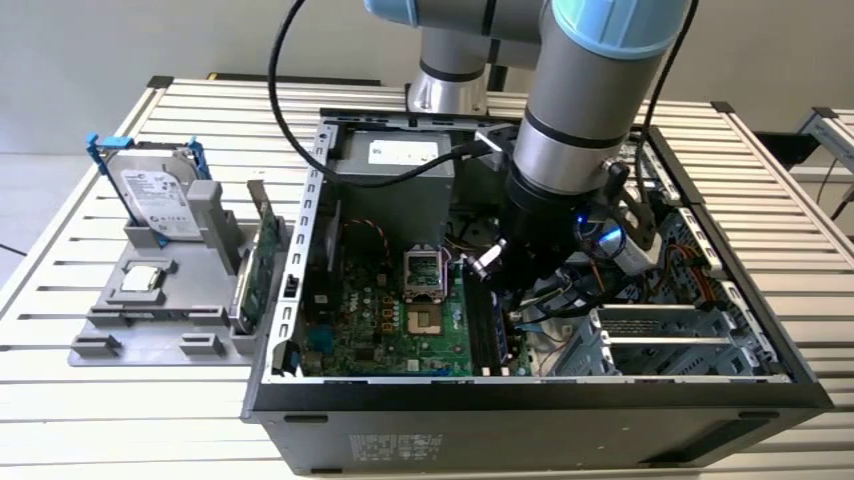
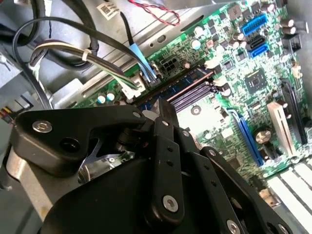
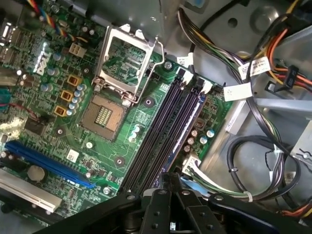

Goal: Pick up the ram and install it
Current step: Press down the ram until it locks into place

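The ram [image 1: 503, 330] is a thin bluish-green stick standing on edge in the memory slot closest to the cable bundle, inside the open computer case [image 1: 534, 395]. Both wrist views show it running away from the black fingers: ram [image 3: 186, 131], ram [image 2: 183, 84]. My gripper [image 1: 515, 300] hangs low in the case with its fingertips drawn together, right over the end of the ram beside a white connector [image 3: 192, 165]. The gripper [image 3: 169, 178] looks shut, and so does the gripper [image 2: 163, 106]. Whether the tips touch the stick is hidden.
Dark memory slots [image 3: 156, 131] and the open processor socket [image 3: 122, 63] lie beside the ram. Cable bundles [image 3: 253, 63] crowd the other side. Outside the case, on the exterior view's left, a grey holder [image 1: 147, 325] carries a hard drive [image 1: 154, 195] and a green card [image 1: 264, 245].
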### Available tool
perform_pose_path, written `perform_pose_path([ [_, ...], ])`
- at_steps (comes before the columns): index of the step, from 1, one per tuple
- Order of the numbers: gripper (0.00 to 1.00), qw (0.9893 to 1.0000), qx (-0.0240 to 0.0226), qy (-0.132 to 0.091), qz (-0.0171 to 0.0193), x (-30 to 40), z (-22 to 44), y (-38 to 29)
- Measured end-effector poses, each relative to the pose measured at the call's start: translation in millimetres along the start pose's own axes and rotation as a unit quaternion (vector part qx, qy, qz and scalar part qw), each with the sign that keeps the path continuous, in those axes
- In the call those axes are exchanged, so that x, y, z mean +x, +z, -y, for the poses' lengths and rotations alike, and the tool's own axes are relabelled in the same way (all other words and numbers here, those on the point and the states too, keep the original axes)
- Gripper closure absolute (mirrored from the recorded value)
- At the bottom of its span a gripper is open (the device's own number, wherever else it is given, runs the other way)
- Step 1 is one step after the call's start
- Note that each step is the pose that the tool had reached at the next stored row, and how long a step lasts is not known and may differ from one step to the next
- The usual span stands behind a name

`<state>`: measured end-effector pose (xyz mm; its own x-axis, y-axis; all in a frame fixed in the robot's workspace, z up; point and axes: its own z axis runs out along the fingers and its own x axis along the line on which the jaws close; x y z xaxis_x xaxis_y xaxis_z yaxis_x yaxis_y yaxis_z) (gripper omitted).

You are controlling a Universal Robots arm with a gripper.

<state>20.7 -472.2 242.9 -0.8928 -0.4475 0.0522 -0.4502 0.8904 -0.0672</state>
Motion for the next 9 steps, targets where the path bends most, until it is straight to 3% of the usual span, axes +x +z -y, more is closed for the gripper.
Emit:
perform_pose_path([
  [9, 1.00, 0.9986, 0.0007, -0.052, 0.0040, 0.0, -0.1, 1.3],
])
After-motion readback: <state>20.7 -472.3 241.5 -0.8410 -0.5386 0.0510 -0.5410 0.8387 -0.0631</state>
